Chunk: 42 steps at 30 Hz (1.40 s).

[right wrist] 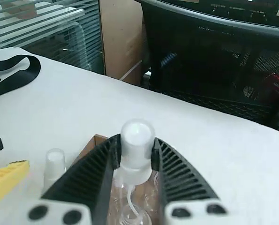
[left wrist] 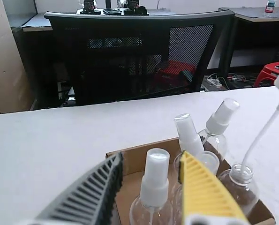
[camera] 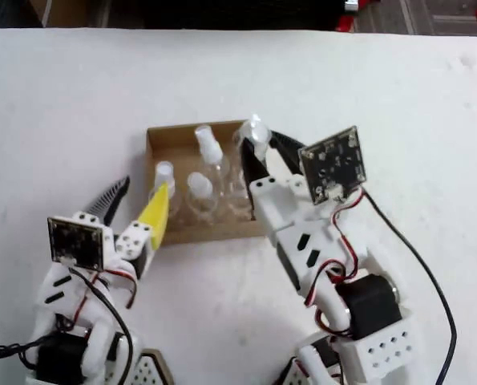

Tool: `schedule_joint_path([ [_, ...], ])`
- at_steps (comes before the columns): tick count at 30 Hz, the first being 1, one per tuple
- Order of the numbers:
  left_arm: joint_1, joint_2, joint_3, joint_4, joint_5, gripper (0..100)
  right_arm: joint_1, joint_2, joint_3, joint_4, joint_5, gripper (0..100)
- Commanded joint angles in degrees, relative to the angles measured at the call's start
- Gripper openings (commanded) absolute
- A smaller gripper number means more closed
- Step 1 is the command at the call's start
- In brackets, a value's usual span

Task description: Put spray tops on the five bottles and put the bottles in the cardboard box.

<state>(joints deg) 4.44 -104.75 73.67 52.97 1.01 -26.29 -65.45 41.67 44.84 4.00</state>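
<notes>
The right end effector point(right wrist: 134, 143) squeezes a spray top point(right wrist: 137, 131) over the open bottle point(left wrist: 240, 185). Pushed down crooked, it may tip the bottle. The left end effector point(camera: 145, 186) is wide open and empty.

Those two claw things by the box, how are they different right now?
The left gripper has its fingers apart and holds nothing; the right gripper has its fingers shut on a spray top. The left gripper sits by the cardboard box's left side; the right gripper is above its right end, over an uncapped bottle. The left gripper has one yellow finger and one black; the right gripper's are both black. Both have ribbed fingers.
</notes>
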Motion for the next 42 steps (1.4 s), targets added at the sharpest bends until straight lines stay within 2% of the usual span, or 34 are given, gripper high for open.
schedule_joint_path([
  [1,-0.9,-0.1,-0.2,-0.1,0.2,18,0.4,-0.7,1.2,-3.8,-0.4,1.5],
  [12,-0.7,-0.1,-0.1,0.1,0.1,18,0.5,-0.1,6.9,-4.1,0.1,1.5],
  [21,-0.7,-0.1,0.8,-0.3,0.1,18,0.8,-0.1,15.7,-9.5,0.2,1.5],
  [28,-0.7,-0.1,0.9,-0.3,0.1,18,0.5,0.0,17.4,-9.5,2.9,1.5],
  [42,-0.7,-0.1,0.9,-0.3,0.1,18,0.5,0.0,19.5,-11.9,3.3,1.5],
])
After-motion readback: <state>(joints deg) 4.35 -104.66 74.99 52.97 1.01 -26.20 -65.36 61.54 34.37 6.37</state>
